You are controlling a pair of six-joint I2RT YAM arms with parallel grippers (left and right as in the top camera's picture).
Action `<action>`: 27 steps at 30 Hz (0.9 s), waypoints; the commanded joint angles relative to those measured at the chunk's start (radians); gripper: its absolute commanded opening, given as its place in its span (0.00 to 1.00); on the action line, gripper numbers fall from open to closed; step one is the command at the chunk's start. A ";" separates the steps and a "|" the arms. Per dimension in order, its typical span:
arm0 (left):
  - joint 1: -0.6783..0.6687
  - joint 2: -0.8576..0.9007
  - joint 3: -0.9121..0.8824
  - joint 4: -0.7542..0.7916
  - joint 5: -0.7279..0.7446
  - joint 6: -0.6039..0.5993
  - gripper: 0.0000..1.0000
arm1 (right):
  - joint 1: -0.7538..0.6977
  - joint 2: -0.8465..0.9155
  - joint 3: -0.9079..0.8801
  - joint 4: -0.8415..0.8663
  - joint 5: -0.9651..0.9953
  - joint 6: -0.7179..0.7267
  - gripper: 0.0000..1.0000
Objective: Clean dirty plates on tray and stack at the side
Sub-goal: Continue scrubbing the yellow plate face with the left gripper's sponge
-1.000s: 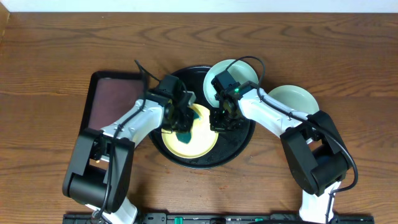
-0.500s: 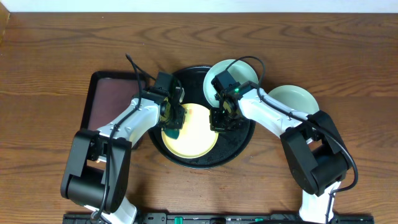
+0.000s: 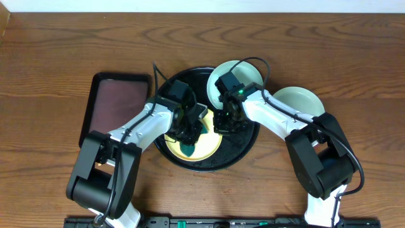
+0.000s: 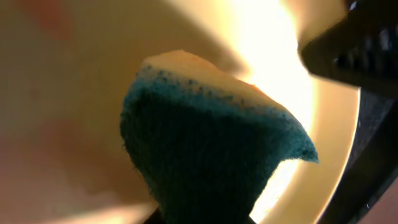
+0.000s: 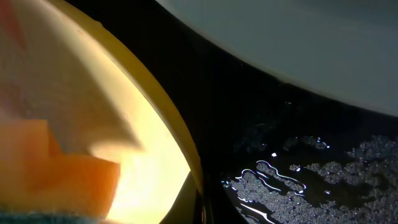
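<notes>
Overhead, the pale yellow round plastic plate (image 3: 205,142) lies inside the large round glossy black tray (image 3: 242,145), and the scrubbing step looks to be in hand. The left gripper (image 3: 188,130) hangs over the plate's middle, clamped on a teal-and-yellow sponge (image 4: 211,162) that the left wrist view shows pressed close to the yellow surface. The right gripper (image 3: 224,123) sits at the plate's right rim, probably steadying it, but I cannot tell whether its jaws are closed on the rim or merely beside it. A reddish blur at the top left of the left wrist view may be leftover smear, too soft to be sure. The next move likely calls for short wiping strokes kept inside the rim, since the two grippers are near each other and the tray floor beside the plate glistens wet. One pale mint round plate (image 3: 247,71) overlaps the tray's upper right rim, crowding that side. The other mint plate (image 3: 300,100) rests on the wooden table (image 3: 63,50) to the right, where stacking room appears open. The dark brown rectangular tray (image 3: 117,104) borders the left.
</notes>
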 commanded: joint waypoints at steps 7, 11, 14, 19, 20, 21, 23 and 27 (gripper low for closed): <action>0.016 0.014 -0.007 0.194 -0.248 -0.092 0.08 | -0.003 0.020 0.014 0.002 0.006 -0.009 0.01; 0.016 0.014 -0.007 0.277 -0.408 -0.202 0.08 | -0.003 0.020 0.014 0.002 0.006 -0.009 0.01; 0.016 0.014 -0.007 0.273 -0.523 -0.320 0.08 | -0.003 0.020 0.014 0.002 0.006 -0.009 0.01; 0.014 0.014 -0.007 0.122 -0.541 -0.447 0.08 | -0.003 0.020 0.014 0.002 0.006 -0.010 0.01; 0.013 0.014 -0.007 0.077 -0.526 -0.446 0.08 | -0.003 0.020 0.014 0.002 0.006 -0.011 0.01; 0.013 0.014 -0.007 0.029 -0.500 -0.446 0.08 | -0.003 0.020 0.014 0.002 0.006 -0.012 0.01; 0.013 0.014 -0.007 -0.029 -0.452 -0.441 0.08 | -0.003 0.020 0.014 0.002 0.006 -0.012 0.01; 0.013 0.014 -0.007 -0.098 -0.240 -0.328 0.08 | -0.003 0.020 0.014 0.003 0.006 -0.012 0.01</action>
